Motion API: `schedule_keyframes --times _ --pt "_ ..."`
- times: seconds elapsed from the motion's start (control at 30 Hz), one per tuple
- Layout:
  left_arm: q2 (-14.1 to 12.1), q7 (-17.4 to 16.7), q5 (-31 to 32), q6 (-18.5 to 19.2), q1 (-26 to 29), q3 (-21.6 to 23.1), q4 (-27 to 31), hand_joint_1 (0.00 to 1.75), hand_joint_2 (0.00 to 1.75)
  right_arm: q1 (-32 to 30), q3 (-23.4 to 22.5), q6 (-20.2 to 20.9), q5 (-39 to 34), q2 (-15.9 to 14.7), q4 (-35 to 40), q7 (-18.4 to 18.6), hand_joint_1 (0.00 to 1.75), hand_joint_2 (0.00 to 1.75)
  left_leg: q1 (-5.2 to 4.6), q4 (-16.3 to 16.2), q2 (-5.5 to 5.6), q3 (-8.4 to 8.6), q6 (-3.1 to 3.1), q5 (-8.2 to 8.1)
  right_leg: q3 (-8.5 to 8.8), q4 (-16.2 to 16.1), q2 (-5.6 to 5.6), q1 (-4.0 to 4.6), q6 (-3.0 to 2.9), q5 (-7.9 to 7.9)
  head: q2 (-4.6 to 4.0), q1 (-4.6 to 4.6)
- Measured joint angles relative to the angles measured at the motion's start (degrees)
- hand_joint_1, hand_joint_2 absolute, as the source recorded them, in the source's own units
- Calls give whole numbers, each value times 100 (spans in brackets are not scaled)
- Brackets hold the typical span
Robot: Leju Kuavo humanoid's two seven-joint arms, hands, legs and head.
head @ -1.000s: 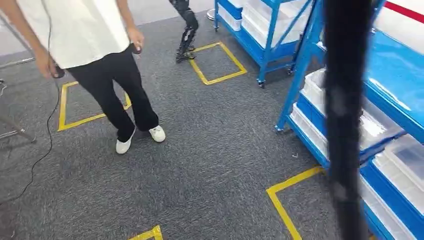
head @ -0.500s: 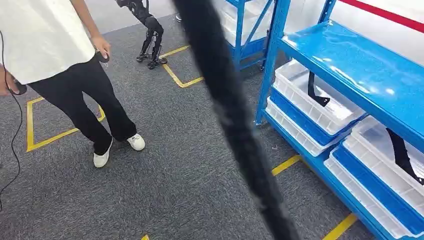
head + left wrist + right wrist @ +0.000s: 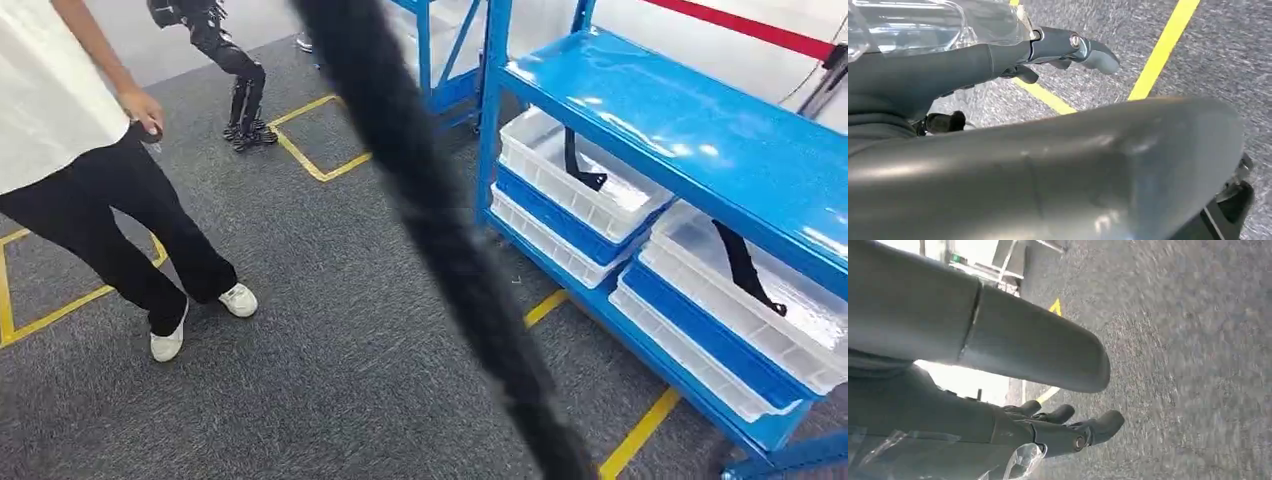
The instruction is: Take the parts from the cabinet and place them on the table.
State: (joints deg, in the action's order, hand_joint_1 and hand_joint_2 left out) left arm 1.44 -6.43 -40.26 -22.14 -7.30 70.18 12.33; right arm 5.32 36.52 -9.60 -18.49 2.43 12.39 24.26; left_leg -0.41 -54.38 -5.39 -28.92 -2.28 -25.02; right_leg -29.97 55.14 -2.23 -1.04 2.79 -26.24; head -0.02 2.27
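My left hand [image 3: 1068,47] hung over the grey carpet [image 3: 330,350], fingers loosely extended and apart, holding nothing. My right hand [image 3: 1068,427] hung likewise above the carpet, fingers apart and bare of any load. The parts lay in the blue cabinet [image 3: 690,120] on my right: one black part [image 3: 583,168] in the farther white bin [image 3: 560,190], its long axis running roughly far to near, and another black part [image 3: 745,268] in the nearer white bin [image 3: 730,310], slanting toward the near right. Yellow tape lines [image 3: 640,432] marked the carpet. A person [image 3: 90,190] stood at the left. A blurred black cable [image 3: 440,240] crossed my view diagonally.
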Motion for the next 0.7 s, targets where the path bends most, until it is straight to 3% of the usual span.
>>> schedule_keyframes --times 0.07,0.1,0.13,0.2,0.23,0.27,0.3,0.37,0.4,0.43,0.53,0.57,0.6,0.63,0.7 --pt "0 0 0 -2 -20 0 0 0 0 -1 0 0 -2 -2 0 0 0 0 37 -17 -75 6 59 -18 5 -24 97 -9 -91 45 0 -7" --pt "0 0 0 -2 -33 0 0 0 0 4 0 0 -2 -2 0 0 0 0 73 -166 170 -45 109 -163 -12 -24 135 -21 -113 60 -2 -7" --pt "0 0 0 -7 -34 0 0 0 0 10 0 -2 0 -2 0 0 0 0 83 -510 343 -183 131 -401 -28 -22 174 -29 -144 79 0 -4" --pt "0 0 0 -7 -3 0 0 0 0 24 0 -2 -4 -4 0 0 0 0 86 -1528 437 -637 163 -890 -73 -20 276 -16 -180 104 0 -4" --pt "0 -4 0 -7 18 0 0 0 0 22 0 -2 -9 -4 0 0 0 0 85 -1890 451 -799 162 -988 -87 -19 342 -6 -189 113 0 -2" --pt "0 -9 0 -9 32 0 0 0 0 15 0 0 -11 -4 0 0 0 0 84 -1953 462 -831 150 -947 -92 -19 403 2 -189 122 0 -2" --pt "0 -9 0 -11 37 0 0 0 0 7 0 0 -15 -4 0 4 0 0 79 -1728 475 -730 120 -775 -91 -19 467 9 -184 130 0 -2" --pt "0 -9 0 -24 30 0 0 0 0 5 2 0 -15 -2 0 11 0 0 50 -729 580 -255 17 -264 -87 -21 593 20 -164 149 0 -2" --pt "-4 -11 0 -33 28 0 0 0 0 11 0 0 -15 11 0 13 0 0 32 -163 822 17 -62 -50 -92 -23 644 12 -151 163 0 -2" --pt "-9 -13 0 -31 25 0 0 0 0 22 0 2 -15 24 0 15 0 0 3 -8 924 61 -80 -70 -105 -6 681 46 -122 166 0 -4" --pt "0 -20 0 -33 24 0 0 0 0 2 2 2 -20 17 0 33 0 0 -32 -12 798 37 -77 -43 -138 -48 792 3 -34 216 0 -9" --pt "2 -22 2 -33 17 0 2 0 0 -12 2 2 -24 15 0 44 0 0 9 54 749 45 -124 10 -157 -62 827 34 17 231 0 -9" --pt "4 -28 2 -33 0 0 2 0 0 -9 2 4 -26 9 0 46 0 0 30 99 683 50 -138 67 -178 42 601 6 9 154 0 -9" --pt "4 -31 2 -33 -1 0 2 0 0 4 2 4 -33 9 0 52 0 0 26 102 643 32 -176 72 -304 302 394 25 18 -71 0 -22" --pt "4 -31 2 -46 29 0 0 0 0 17 2 7 -37 9 0 57 0 0 13 100 496 9 -188 79 -737 1277 306 14 52 -595 0 -26"
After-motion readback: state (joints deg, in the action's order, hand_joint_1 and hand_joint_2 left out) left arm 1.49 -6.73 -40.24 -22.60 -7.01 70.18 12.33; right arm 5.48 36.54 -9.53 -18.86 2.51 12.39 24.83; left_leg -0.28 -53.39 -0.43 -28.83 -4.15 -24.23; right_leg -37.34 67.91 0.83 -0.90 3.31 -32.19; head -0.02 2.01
